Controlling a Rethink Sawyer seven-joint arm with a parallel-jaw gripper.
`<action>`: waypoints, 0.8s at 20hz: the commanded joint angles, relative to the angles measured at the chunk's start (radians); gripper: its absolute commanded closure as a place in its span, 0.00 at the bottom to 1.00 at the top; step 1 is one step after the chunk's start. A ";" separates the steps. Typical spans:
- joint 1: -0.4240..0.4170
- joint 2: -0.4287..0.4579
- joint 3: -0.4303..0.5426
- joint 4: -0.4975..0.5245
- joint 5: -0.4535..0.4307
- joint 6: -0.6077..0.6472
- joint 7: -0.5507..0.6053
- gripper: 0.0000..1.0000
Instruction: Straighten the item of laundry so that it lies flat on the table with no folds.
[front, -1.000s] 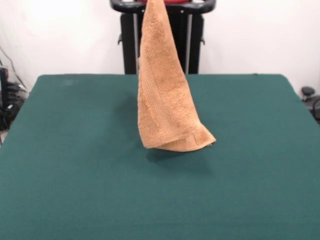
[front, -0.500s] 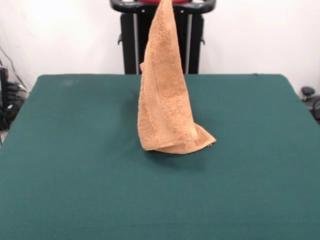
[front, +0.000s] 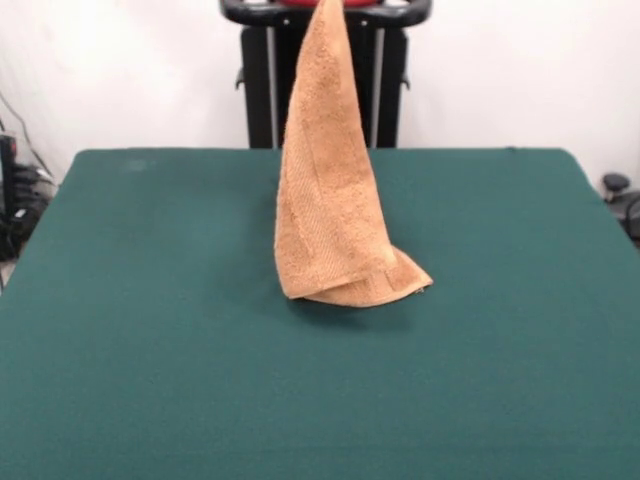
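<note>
1. near zone: the desk (front: 150, 380) is a dark green cloth surface. you will find no containers on it, so there are no contents to report.
2. middle zone: the towel (front: 330, 200) stands as a tall narrow cone near the centre of the desk. its bottom hem looks to be at or just above the surface, curled into a fold that juts toward the picture's right. contact with the desk cannot be confirmed.
3. long axis: the towel hangs near vertical, tapering upward to a point at the top edge of the view.
4. far zone: the pedestal (front: 325, 90) stands behind the desk. the towel's tip leaves the view in front of it.
5. gripper: it is not visible. you cannot tell its opening; judge only that something above the view suspends the towel.
6. key relation: the towel hangs straight below its hidden support point. judge that laying it flat calls for lowering while moving sideways, so the hem drags out and does not bunch.
</note>
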 joint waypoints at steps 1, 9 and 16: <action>-0.025 0.157 -0.025 -0.074 -0.024 0.162 0.117 1.00; -0.087 0.278 -0.059 -0.128 -0.069 0.255 0.038 1.00; -0.129 0.375 -0.088 -0.195 -0.130 0.315 -0.003 1.00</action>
